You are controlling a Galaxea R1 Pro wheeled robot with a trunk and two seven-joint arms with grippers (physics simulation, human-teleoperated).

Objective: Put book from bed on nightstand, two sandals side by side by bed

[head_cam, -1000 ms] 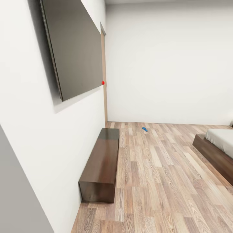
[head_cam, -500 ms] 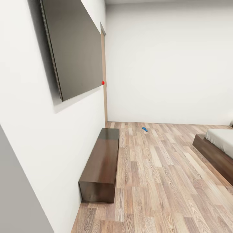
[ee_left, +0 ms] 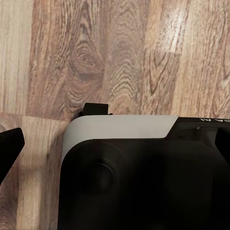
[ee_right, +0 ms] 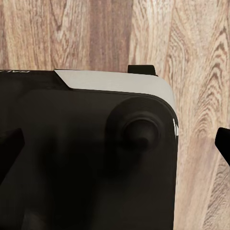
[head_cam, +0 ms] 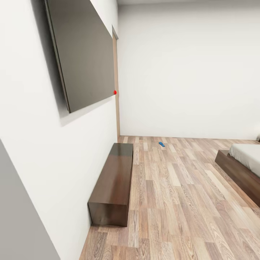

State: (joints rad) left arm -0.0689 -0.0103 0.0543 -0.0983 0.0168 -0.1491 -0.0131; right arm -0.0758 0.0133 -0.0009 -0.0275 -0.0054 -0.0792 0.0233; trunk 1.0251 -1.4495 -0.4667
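Robot standing still, bedroom floor ahead.
Both hands' fingertips sit spread apart, empty, over the plank floor (head_cam: pixel 173 202). Beyond the bench (head_cam: pixel 113 180), bed (head_cam: pixel 240 164) corner; farthest, one sandal (head_cam: pixel 161 144) by the far wall. Best approach: drive straight, keep off the bench.

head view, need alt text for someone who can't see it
A bedroom with white walls and a wood-plank floor: one small blue sandal lies far off near the back wall. A long dark-wood bench sits along the left wall under a large dark panel, and a corner of the bed shows at right.
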